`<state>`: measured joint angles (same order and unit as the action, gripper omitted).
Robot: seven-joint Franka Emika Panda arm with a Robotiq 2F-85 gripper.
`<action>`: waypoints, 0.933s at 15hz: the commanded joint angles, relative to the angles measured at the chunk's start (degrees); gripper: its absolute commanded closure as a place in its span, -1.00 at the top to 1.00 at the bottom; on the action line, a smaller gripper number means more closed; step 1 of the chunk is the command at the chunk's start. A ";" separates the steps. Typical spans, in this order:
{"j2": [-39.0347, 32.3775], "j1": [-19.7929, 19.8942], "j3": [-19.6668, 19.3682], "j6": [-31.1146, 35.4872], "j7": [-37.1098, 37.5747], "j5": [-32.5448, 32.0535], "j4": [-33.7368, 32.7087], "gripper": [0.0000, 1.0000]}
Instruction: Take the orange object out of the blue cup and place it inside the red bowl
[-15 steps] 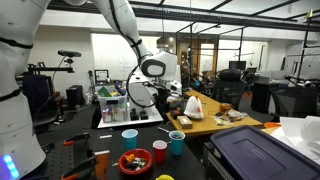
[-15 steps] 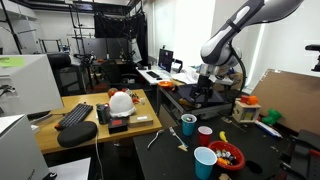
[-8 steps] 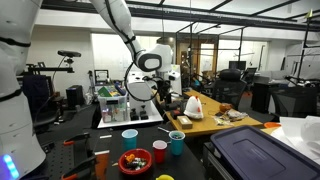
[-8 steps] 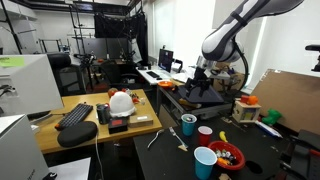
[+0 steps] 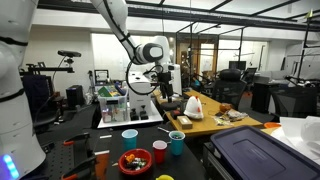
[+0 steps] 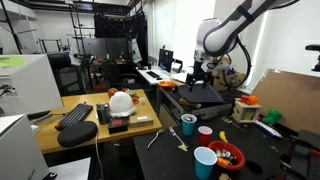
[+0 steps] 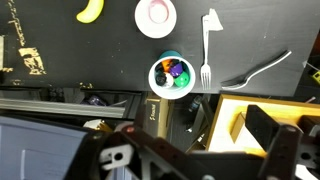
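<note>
The teal-blue cup (image 7: pixel 172 76) stands on the black table, and shows in both exterior views (image 5: pixel 177 143) (image 6: pixel 189 124). In the wrist view a small orange object (image 7: pixel 167 68) lies inside it among green and dark pieces. The red bowl (image 5: pixel 135 161) (image 6: pixel 228 157) sits near the table's front edge with small bits inside. It is out of the wrist view. My gripper (image 5: pixel 165 88) (image 6: pixel 198 76) (image 7: pixel 200 150) hangs high above the table, well clear of the cups. Its fingers are spread wide with nothing between them.
A red cup (image 5: pixel 159 151) (image 6: pixel 205 134) (image 7: pixel 155 14) and a paler light-blue cup (image 5: pixel 130 137) (image 6: pixel 205 162) stand near the bowl. A white fork (image 7: pixel 208 45), a grey utensil (image 7: pixel 255 68) and a yellow banana (image 7: pixel 90 10) lie on the table. A wooden desk (image 5: pixel 215 122) is beside it.
The arm has lifted the gripper up and back, away from the cups. The cups and the bowl have not moved.
</note>
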<state>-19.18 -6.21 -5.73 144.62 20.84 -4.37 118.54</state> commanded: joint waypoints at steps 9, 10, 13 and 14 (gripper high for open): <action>0.19 -1.65 2.44 -26.82 4.79 -4.06 -16.87 1.00; -0.12 -1.64 2.53 -28.47 4.96 -4.19 -18.28 1.00; -0.83 -1.57 2.50 -31.54 5.17 -4.73 -21.34 1.00; -0.99 -1.55 2.44 -32.26 5.27 -4.91 -22.15 1.00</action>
<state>-18.96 -7.85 -3.52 116.28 24.07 -7.81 100.25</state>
